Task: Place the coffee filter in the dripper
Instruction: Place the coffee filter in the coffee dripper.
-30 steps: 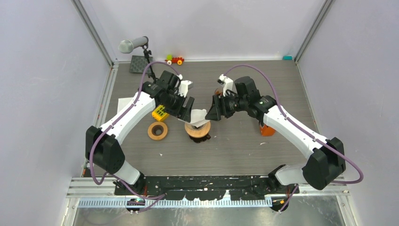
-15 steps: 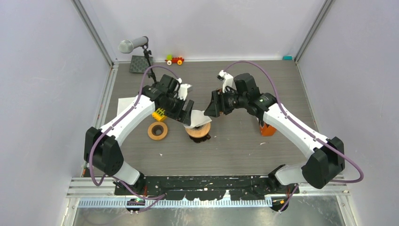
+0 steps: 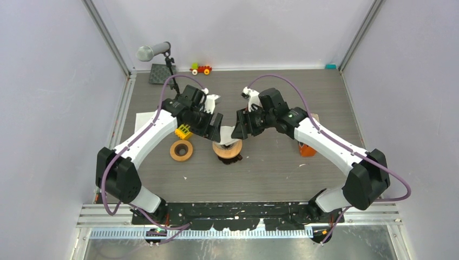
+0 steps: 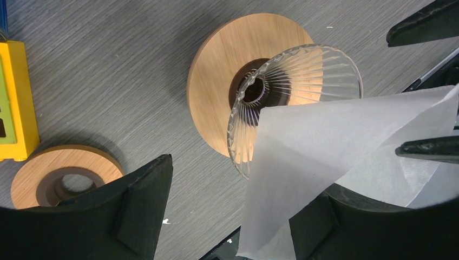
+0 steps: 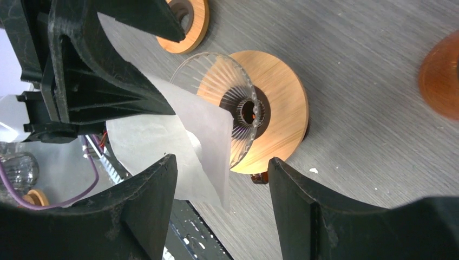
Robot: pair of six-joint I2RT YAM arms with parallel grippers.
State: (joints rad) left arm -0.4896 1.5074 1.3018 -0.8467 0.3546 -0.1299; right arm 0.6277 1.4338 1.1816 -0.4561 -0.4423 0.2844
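The dripper [image 3: 227, 150] is a ribbed glass cone [image 4: 295, 89] on a round wooden base [image 4: 222, 65], mid-table. The white paper coffee filter [image 4: 335, 141] leans with its lower part in the cone and sticks up above the rim. My left gripper [image 4: 233, 216] is open around the filter's near edge; the paper rests by its right finger. My right gripper [image 5: 222, 211] is open too, with the filter's [image 5: 178, 141] free corner hanging between its fingers [image 5: 303, 206]. In the top view the left gripper [image 3: 215, 128] and the right gripper [image 3: 242, 127] flank the filter [image 3: 230, 131].
A second wooden ring [image 3: 181, 150] and a yellow block [image 3: 184, 130] lie left of the dripper. An orange object [image 3: 307, 149] stands to the right. A toy car [image 3: 201, 69] and a microphone on a stand [image 3: 152, 51] are at the back; white paper [image 3: 142, 118] lies at the left edge.
My right gripper has moved left, closer to the filter above the dripper. The left gripper has drifted slightly back and left. The filter stays between them.
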